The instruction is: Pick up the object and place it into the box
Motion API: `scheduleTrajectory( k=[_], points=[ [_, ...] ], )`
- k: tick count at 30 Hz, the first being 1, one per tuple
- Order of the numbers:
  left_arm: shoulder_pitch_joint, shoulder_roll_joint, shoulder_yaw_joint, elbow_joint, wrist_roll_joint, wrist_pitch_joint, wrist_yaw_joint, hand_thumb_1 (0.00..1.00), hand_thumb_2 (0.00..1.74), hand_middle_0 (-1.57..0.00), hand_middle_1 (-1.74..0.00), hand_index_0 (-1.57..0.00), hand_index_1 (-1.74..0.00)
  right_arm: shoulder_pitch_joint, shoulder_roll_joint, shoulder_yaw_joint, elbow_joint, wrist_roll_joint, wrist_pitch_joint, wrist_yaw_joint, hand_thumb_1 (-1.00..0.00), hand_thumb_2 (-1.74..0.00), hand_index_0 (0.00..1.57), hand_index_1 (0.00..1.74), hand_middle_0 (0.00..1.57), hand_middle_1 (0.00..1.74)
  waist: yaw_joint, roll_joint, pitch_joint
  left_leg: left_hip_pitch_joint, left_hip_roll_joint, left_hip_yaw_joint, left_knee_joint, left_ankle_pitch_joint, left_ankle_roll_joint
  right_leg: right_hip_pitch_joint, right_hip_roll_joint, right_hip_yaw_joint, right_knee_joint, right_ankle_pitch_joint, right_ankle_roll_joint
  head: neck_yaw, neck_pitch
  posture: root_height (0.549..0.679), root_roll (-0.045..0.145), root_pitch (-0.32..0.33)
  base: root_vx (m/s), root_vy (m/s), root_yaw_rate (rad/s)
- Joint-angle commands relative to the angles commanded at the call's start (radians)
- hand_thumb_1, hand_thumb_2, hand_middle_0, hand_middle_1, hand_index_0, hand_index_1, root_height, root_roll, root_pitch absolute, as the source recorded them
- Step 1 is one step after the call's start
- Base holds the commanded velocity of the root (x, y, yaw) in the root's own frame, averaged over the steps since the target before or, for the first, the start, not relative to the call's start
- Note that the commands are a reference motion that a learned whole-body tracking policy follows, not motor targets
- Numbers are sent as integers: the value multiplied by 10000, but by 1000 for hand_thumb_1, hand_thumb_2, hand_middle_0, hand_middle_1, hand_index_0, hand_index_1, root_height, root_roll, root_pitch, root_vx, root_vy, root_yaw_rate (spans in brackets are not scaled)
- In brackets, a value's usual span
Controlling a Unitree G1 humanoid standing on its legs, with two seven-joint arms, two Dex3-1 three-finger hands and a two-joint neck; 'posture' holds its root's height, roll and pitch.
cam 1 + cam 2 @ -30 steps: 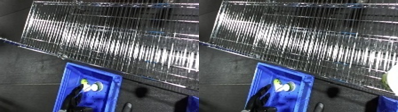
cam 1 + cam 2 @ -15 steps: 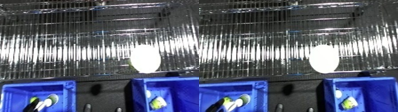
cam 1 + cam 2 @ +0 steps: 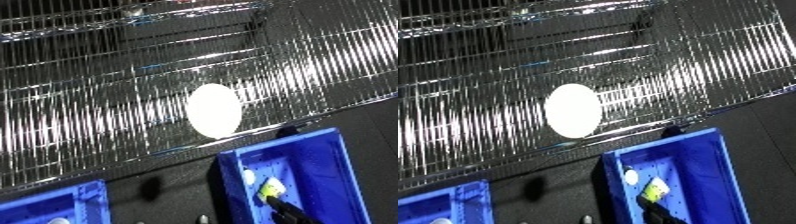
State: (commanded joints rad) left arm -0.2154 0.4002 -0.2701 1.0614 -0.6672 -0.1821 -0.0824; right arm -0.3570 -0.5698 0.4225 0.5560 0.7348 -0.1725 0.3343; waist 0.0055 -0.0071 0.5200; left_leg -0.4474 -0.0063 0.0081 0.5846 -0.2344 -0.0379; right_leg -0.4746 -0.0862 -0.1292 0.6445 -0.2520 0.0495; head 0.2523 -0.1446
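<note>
A white oval object [image 3: 213,110] lies on a shiny wire shelf [image 3: 89,100], close to the shelf's front edge. Just below and to its right stands a blue bin [image 3: 330,150]. Small white and yellow-green items [image 3: 269,188] lie inside it. A dark shape [image 3: 286,214] also shows in this bin at the view's lower edge, and it is my gripper. This hand shows in both eye views.
A second blue bin [image 3: 62,200] shows only its corner at the lower left. A dark floor strip [image 3: 169,180] separates the two bins. The wire shelf fills the upper picture, and another wire level [image 3: 133,20] sits behind it.
The camera has swung and tilted, so the whole picture has shifted. The right bin now sits near the middle and the left bin has slid almost out of view. The white object stays on the shelf.
</note>
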Motion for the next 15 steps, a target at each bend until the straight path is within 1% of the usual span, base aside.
scheduleTrajectory(
  k=[3, 4, 5, 7, 9, 12, 15],
  points=[
    [186, -24, 141, -69, -37, -84, 100, 0, 0, 0, 0, 0, 0, 293, -340, -184, -1912, -1372, -1183, -1828, 0, 0, 0, 0, 0, 0, -196, -59, 0, -44, 86, 89, 3, 16, -1, -102, 57, 82, 52, -11, 15, -545, 87, 646, 44, 89, 2, 37, -150],
    [237, -55, 197, -49, -49, -140, 118, 0, 0, 0, 0, 0, 0, 385, -440, -330, -2497, -1776, -1534, -2357, 0, 0, 0, 0, 0, 0, -270, -75, 0, -54, 116, 121, -5, 21, 7, -138, 82, 115, 72, -17, 23, -726, 132, 646, 44, 92, 4, 55, -175],
    [278, -92, 253, -14, -57, -197, 123, 0, 0, 0, 0, 0, 0, 473, -517, -504, -3005, -2095, -1819, -2728, 0, 0, 0, 0, 0, 0, -338, -87, 0, -60, 140, 150, -17, 24, 16, -170, 105, 144, 92, -26, 32, -841, 161, 646, 43, 94, 2, 53, -162],
    [335, -175, 351, 85, -54, -312, 109, 0, 0, 0, 0, 0, 0, 686, -647, -856, -3947, -2695, -2294, -3248, 0, 0, 0, 0, 0, 0, -467, -103, 0, -77, 181, 206, -35, 16, 32, -230, 149, 200, 119, -44, 59, -1034, 232, 645, 43, 98, 3, 51, -137],
    [351, -248, 428, 186, -7, -380, 87, 0, 0, 0, 0, 0, 0, 833, -737, -1162, -4728, -3035, -2704, -3586, 0, 0, 0, 0, 0, 0, -562, -113, 0, -109, 207, 242, -28, -1, 42, -285, 176, 245, 146, -56, 87, -1134, 274, 645, 42, 102, 2, 32, -78],
    [339, -336, 477, 387, 75, -467, 1, 0, 0, 0, 0, 0, 0, 846, -803, -1552, -5685, -3273, -3200, -4030, 0, 0, 0, 0, 0, 0, -638, -123, 0, -142, 242, 282, 1, -44, 46, -320, 186, 280, 171, -83, 113, -1183, 314, 645, 42, 106, 4, 16, -41],
    [284, -411, 467, 569, 155, -529, -81, 0, 0, 0, 0, 0, 0, 652, -823, -1864, -6459, -3462, -3501, -4482, 0, 0, 0, 0, 0, 0, -660, -128, 0, -145, 272, 328, 15, -78, 40, -305, 177, 278, 153, -97, 130, -1195, 299, 645, 42, 107, 7, 6, -11]
  ],
)
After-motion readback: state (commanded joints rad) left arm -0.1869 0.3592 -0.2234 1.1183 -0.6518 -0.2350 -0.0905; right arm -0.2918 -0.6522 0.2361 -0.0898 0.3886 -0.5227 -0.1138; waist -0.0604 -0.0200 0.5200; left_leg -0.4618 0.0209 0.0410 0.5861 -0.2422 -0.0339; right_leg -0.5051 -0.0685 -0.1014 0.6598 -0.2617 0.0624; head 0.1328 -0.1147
